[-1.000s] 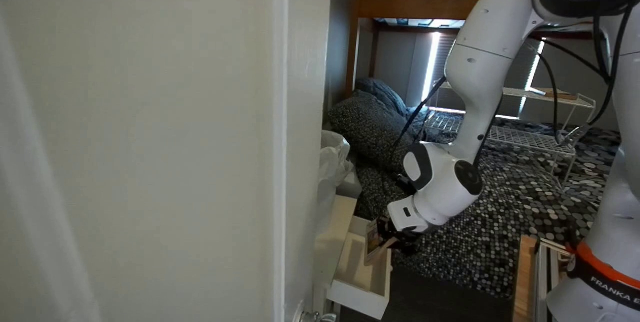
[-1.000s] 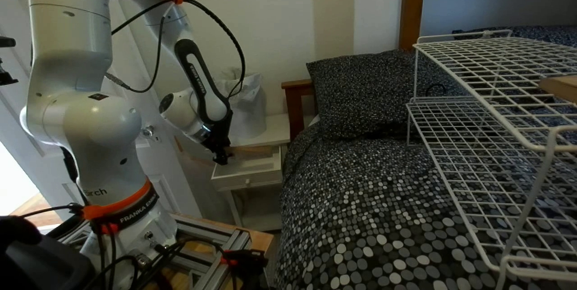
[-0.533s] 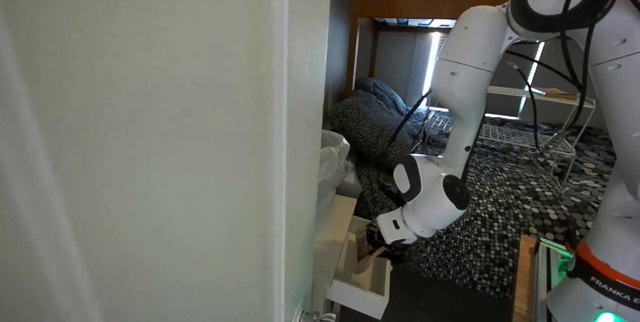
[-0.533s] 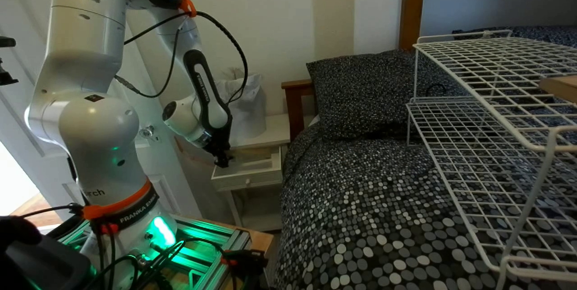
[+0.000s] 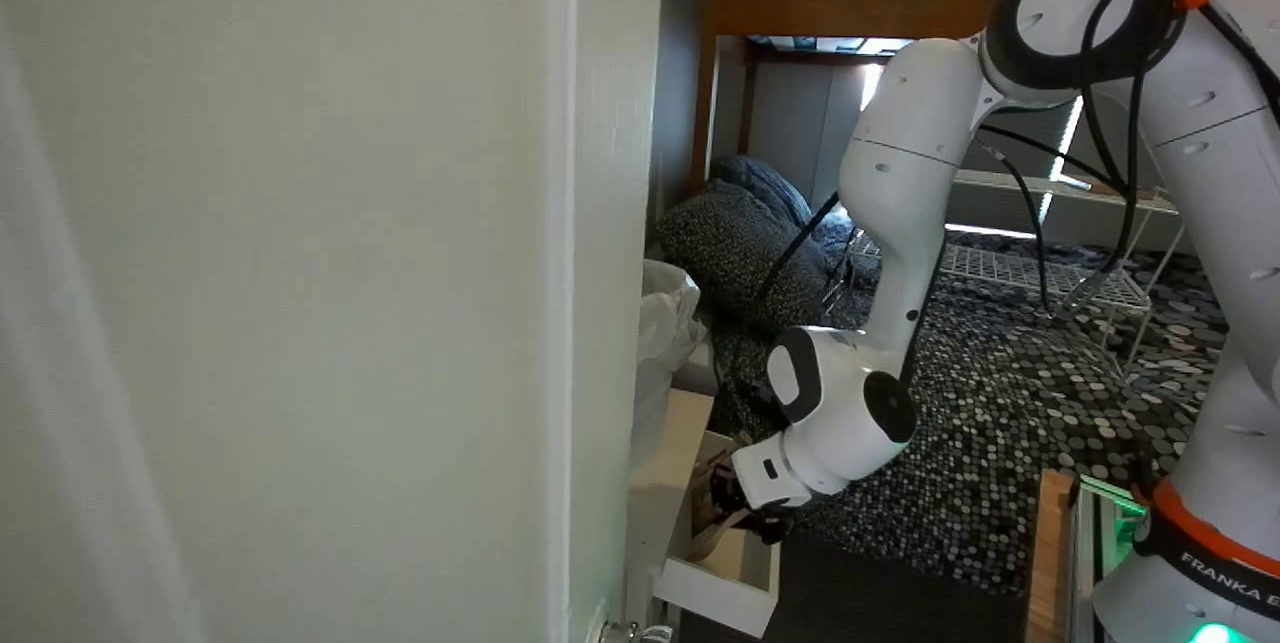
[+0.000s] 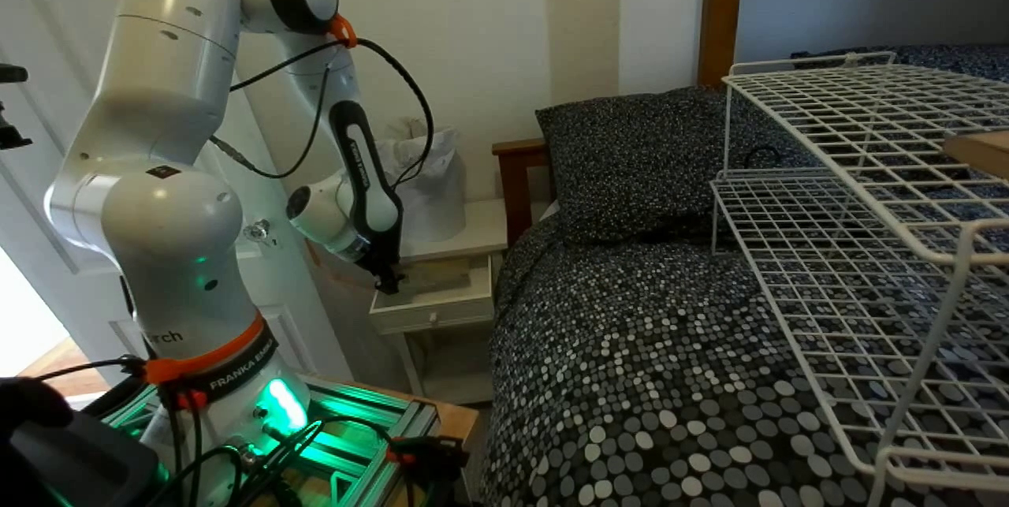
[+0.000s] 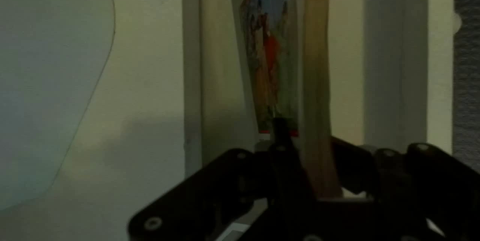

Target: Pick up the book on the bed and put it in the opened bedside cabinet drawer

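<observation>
Lower and nearer the cabinet [image 6: 485, 225] than half a second ago: your claw [image 7: 309, 135], the book [image 7: 270, 53] sunk deeper in the drawer [image 6: 465, 311] with it. Left to right, in an exterior view. Green light [image 6: 285, 406] at the arm's [image 6: 169, 215] base; lettering low on the arm ends in "rch", its start out of sight. Black band [image 6: 240, 367] beneath reads FRANKA in both exterior views, the rest turned away or cut off. Forearm [image 6: 366, 168]: print on the dark trim, too small for you to read. Claw next, at the drawer's left end. Wrist view gives you its fingers [image 7: 282, 132] closed up on the book, one against the cover, one against the far side. Book tilted, between the drawer walls; you can't tell whether it touches bottom. Cover: coloured picture, figure in red; lettering at the top, too dim to read. White bin [image 6: 430, 203] on the cabinet top. Bed [image 6: 623, 349] just beside, speckled cover, dark pillow [image 6: 631, 168] at the head. Far right, white wire rack [image 6: 863, 207] on the bed, a wooden piece [image 6: 979, 154] on its upper shelf.
</observation>
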You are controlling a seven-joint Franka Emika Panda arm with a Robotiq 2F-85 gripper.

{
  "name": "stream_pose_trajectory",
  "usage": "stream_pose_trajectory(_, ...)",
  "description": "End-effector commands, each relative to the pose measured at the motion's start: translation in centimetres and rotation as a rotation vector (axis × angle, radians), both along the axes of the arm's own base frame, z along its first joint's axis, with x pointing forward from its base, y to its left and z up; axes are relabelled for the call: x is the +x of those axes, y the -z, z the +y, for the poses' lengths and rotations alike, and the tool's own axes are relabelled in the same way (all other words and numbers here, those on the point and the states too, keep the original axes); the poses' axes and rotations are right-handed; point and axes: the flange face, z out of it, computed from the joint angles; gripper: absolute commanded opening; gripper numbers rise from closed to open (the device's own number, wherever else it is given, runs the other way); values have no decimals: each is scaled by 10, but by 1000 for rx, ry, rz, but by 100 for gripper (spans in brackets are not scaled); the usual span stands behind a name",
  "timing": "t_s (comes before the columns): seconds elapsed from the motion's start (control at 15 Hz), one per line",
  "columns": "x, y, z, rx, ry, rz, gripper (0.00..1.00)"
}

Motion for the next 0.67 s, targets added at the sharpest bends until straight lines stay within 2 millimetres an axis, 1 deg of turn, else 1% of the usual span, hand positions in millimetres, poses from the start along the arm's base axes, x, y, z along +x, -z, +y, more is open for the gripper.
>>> stream_pose_trajectory(0.0, 10, 12, 2, -8, -18, -10, 4)
stream_pose_trajectory(0.4, 24, 26, -2, -32, -27, -17, 4)
stream_pose_trajectory(0.47, 24, 29, -3, -32, -26, -13, 40)
stream_pose_trajectory(0.53, 25, 31, -3, -33, -30, -8, 40)
stream_pose_trajectory(0.6, 24, 33, -5, -35, -32, 2, 46)
